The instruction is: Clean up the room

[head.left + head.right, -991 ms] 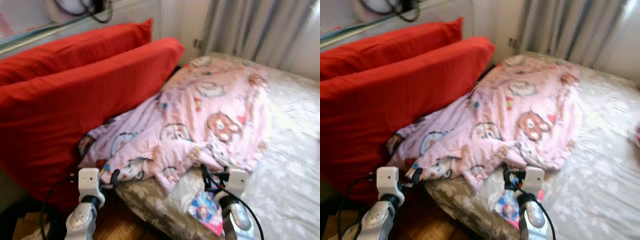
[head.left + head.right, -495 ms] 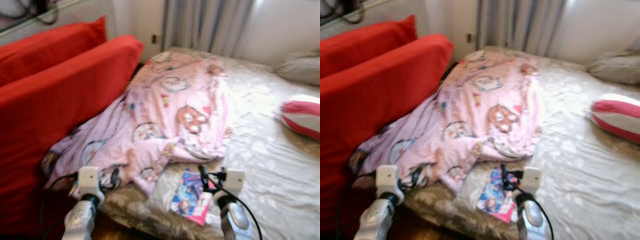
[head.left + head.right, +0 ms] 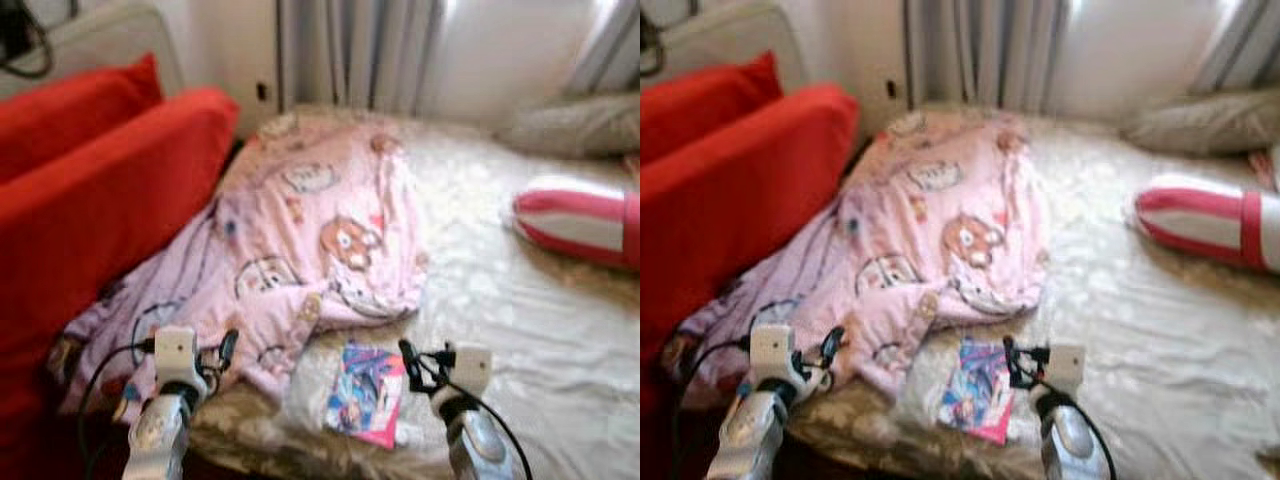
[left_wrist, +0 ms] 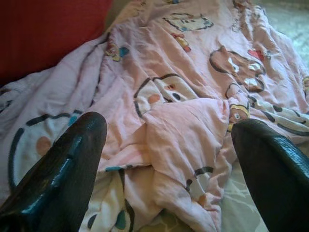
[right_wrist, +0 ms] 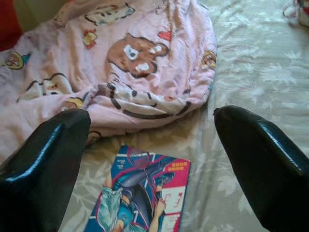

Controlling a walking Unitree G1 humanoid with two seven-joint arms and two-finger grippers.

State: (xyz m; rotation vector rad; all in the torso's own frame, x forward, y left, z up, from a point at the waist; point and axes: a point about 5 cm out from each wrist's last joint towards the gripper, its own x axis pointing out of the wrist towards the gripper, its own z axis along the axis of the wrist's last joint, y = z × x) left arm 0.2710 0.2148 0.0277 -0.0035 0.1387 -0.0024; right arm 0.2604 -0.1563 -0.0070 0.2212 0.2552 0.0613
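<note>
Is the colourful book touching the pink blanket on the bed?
Apart. The right wrist view shows a strip of bare bedsheet between the book and the pink blanket's edge.

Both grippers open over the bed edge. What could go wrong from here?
1. The magazine lies flat on the bedsheet, apart from the pink blanket; the right gripper, open above it, may pinch sheet or blanket hem instead.
2. The blanket droops off the bed toward the red cushions; pulling with the open left gripper could slide it onto the floor.
3. The eye views are blurred, so aim may be off.
</note>
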